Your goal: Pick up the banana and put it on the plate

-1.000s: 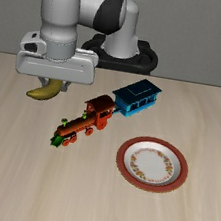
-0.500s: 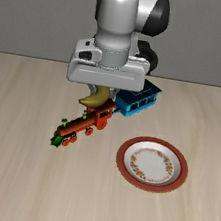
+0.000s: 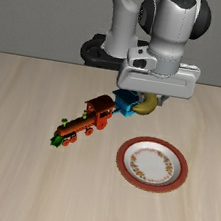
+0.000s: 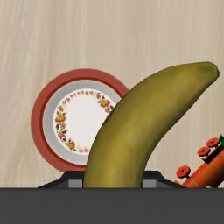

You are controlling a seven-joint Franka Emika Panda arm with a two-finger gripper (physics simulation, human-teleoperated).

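Banana [image 3: 145,106] now nearer plate [image 3: 158,143]; hand [image 3: 149,97] aloft

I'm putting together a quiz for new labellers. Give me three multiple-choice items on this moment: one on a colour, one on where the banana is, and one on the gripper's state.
1. The rim of the plate is: A red, B blue, C green.
2. The banana is: A flat on the plate, B lying on the table, C in the air, held by the gripper.
3. The gripper is: A open, B shut on the banana, C shut on the plate.

Answers:
1 A: the band round the plate's edge is red.
2 C: in the exterior view the banana hangs under the hand, clear of the table and not over the plate.
3 B: in the wrist view the banana rises from between the fingers, and it stays up off the table.
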